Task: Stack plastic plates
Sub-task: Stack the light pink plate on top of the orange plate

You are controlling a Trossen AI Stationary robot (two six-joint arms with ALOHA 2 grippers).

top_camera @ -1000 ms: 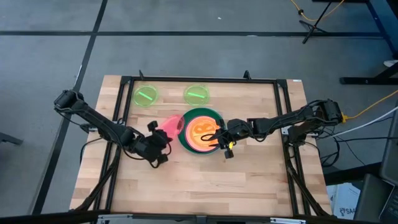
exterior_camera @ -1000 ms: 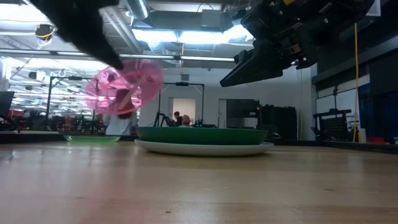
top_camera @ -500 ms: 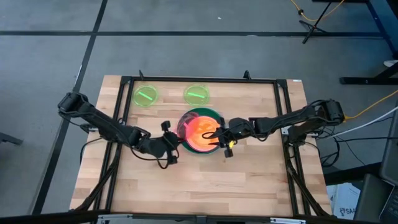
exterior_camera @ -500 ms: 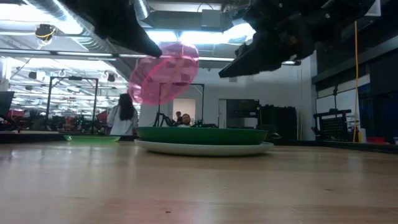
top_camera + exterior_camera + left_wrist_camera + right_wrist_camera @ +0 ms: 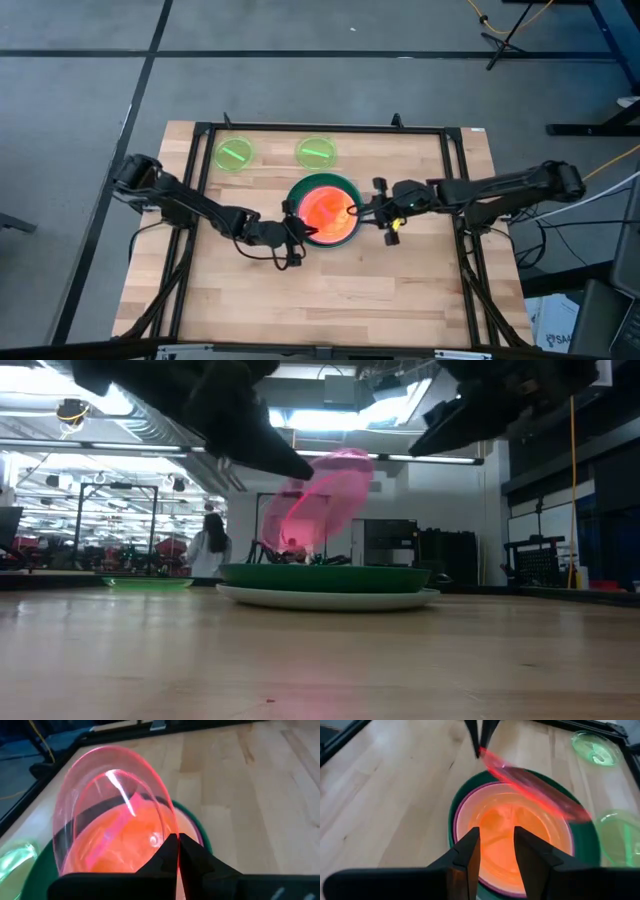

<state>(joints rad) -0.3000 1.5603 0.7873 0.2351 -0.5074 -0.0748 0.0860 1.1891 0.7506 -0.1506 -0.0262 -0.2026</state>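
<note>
A stack of plates sits mid-table: a dark green plate (image 5: 346,187) on a light blue one (image 5: 330,598), with magenta, peach and orange plates (image 5: 512,827) nested inside. My left gripper (image 5: 293,222) stands at the stack's left near side, shut on a translucent pink-red plate (image 5: 325,500), which tilts above the stack. My right gripper (image 5: 360,210) hovers open at the stack's right rim and touches nothing. Two lime green plates (image 5: 235,153) (image 5: 317,152) lie flat near the far edge. My left gripper (image 5: 176,840) pinches the pink-red plate's rim (image 5: 167,831) between its two fingers, coming slanted from the table's left near side. The plate is off the table and steeply tilted over the stack (image 5: 535,787). I cannot tell whether its lower edge touches the stack.
A black metal frame (image 5: 320,128) runs along the far edge and both sides of the wooden table. Bare wood spreads over the near half (image 5: 320,290). Beyond the table, a person (image 5: 212,545) stands far back in the room.
My left gripper has carried the pink-red plate toward the table's right, from beside the stack to over it, and the plate's tilt has changed. My right gripper has drawn back from over the stack toward the table's right edge.
</note>
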